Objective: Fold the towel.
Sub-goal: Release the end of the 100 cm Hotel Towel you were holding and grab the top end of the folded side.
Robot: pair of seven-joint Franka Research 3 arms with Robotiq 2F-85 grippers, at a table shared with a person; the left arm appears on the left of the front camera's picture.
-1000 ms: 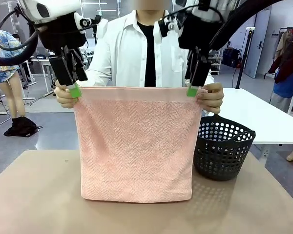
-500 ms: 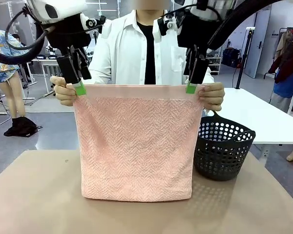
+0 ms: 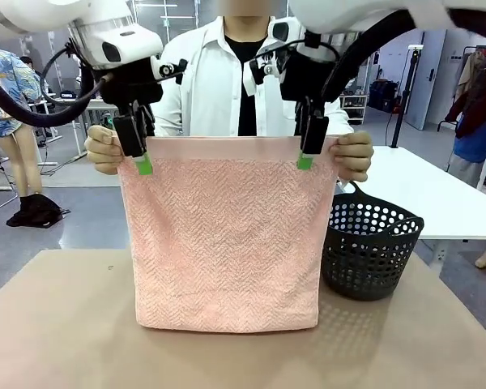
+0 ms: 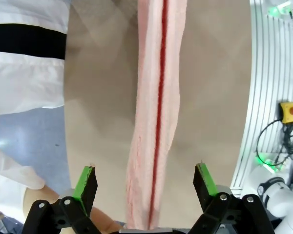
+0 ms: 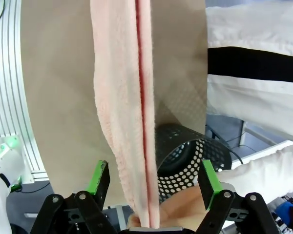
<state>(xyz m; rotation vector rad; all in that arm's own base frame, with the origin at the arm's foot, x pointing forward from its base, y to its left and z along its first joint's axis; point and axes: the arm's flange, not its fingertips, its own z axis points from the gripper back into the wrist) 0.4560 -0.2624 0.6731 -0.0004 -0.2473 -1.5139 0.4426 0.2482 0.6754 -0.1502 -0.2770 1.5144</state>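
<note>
The towel hangs doubled in the middle of the front view. A person holds it up at its top corners, one hand at 9 o'clock of the top band and the other hand at 3 o'clock. Its lower edge reaches down to the tan table. The left pincer stands wide open astride the top edge just beside the 9 o'clock hand, gripping nothing. The right pincer is spread the same way at the other corner, and the cloth runs between its green pads with a gap on each side. A black perforated basket sits on the table at 4 o'clock of the towel, just beside its side edge. Open table surface stretches toward 6 and 8 o'clock.
</note>
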